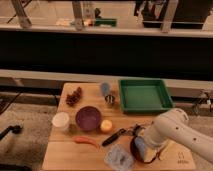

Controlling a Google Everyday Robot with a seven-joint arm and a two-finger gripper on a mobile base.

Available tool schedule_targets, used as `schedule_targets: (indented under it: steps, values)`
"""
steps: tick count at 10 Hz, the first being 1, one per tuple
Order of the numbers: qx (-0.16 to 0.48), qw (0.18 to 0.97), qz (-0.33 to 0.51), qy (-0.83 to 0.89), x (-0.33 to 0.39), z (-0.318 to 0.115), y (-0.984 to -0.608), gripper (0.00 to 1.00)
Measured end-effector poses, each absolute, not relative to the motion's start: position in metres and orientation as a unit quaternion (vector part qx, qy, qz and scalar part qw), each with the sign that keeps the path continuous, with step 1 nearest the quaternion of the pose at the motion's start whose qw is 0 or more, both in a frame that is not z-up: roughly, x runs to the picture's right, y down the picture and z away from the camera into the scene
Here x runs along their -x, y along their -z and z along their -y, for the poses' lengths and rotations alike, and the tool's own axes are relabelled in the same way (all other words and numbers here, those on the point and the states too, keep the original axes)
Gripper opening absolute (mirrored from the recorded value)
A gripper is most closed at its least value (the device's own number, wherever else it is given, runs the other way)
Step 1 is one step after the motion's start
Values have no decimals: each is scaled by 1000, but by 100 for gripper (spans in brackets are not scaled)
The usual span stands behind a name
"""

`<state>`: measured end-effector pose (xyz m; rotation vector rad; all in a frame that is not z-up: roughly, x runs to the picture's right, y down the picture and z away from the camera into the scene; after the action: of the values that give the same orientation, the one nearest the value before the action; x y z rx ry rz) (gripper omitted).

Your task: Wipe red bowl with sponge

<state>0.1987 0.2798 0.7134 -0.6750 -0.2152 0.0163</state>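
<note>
Red bowl (pixel 143 158) sits on the counter (pixel 65 154), right of and nearer than the purple bowl (pixel 88 118). My end effector (pixel 138 142) is inside it, seemingly on a blue sponge (pixel 140 147); its grip I cannot tell. Press lightly and circle the wall.

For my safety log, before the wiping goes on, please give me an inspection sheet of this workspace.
Surface: wooden table, crowded.
Job's things: red bowl at the front edge; bluish sponge, it seems, over it.
Clutter: green tray, grapes, purple bowl, white cup, orange vegetable, black-handled tool, clear bag.
Grippers: gripper down at the red bowl, under the white arm.
Cables: dark ones on the floor at left and at the right edge.
Surroundings: dark wall behind, grey floor.
</note>
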Motion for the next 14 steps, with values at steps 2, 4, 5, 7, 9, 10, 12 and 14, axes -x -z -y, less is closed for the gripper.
schedule_targets:
  steps: [2,4,5,7,9,10,12,14]
  values:
    - [333,938,96,-10,-199,-279,-719,0]
    - [338,937,88,-8,-202,-281,-719,0]
    - [340,936,87,-4,-201,-283,-718,0]
    - [341,935,91,10,-194,-286,-713,0]
    - [339,936,97,20,-188,-286,-710,0]
    - [336,936,100,24,-186,-286,-707,0]
    - [335,937,100,24,-187,-286,-704,0]
    - [338,936,103,13,-188,-284,-706,0]
